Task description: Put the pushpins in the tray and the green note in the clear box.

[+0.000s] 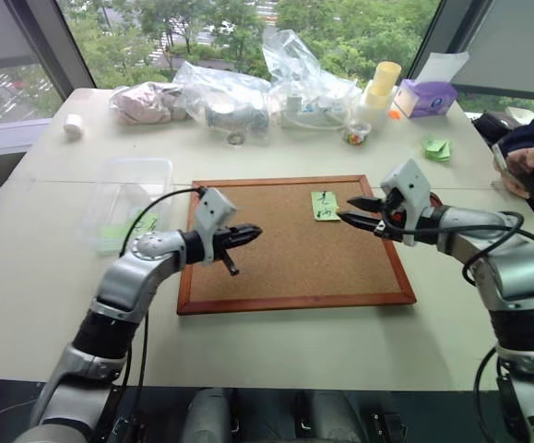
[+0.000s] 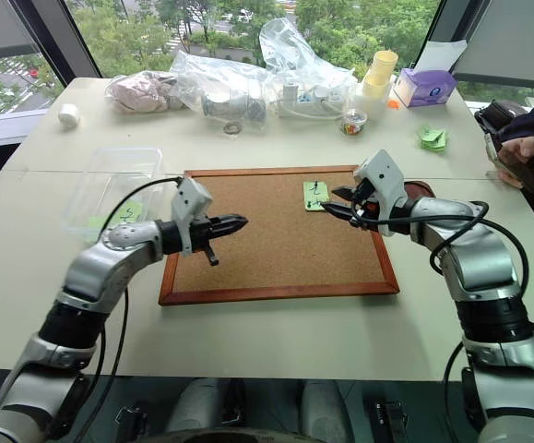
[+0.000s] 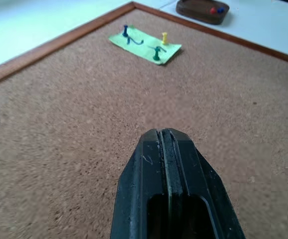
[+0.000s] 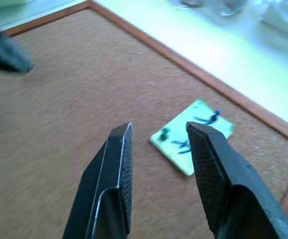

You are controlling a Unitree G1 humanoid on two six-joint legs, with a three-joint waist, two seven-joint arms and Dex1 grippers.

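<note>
The green note (image 1: 325,205) lies pinned near the far right of the corkboard (image 1: 285,268). The left wrist view shows three pushpins in it: yellow (image 3: 164,38), green (image 3: 156,54) and blue (image 3: 126,31). My right gripper (image 1: 345,210) hovers open just right of the note (image 4: 192,137), nothing between its fingers. The dark red-brown tray (image 3: 203,10) sits off the board's right edge, mostly hidden behind that gripper, with a red and a blue pin inside. My left gripper (image 1: 254,233) is shut over the board's left half, pointing toward the note. The clear box (image 1: 124,198) stands left of the board.
A pale green slip (image 1: 128,231) lies in the clear box. At the back are plastic bags (image 1: 239,97), yellow cups (image 1: 384,78) and a purple tissue box (image 1: 423,97). Crumpled green paper (image 1: 437,148) lies right of the board. A person's hand (image 1: 525,159) holds a phone at the right edge.
</note>
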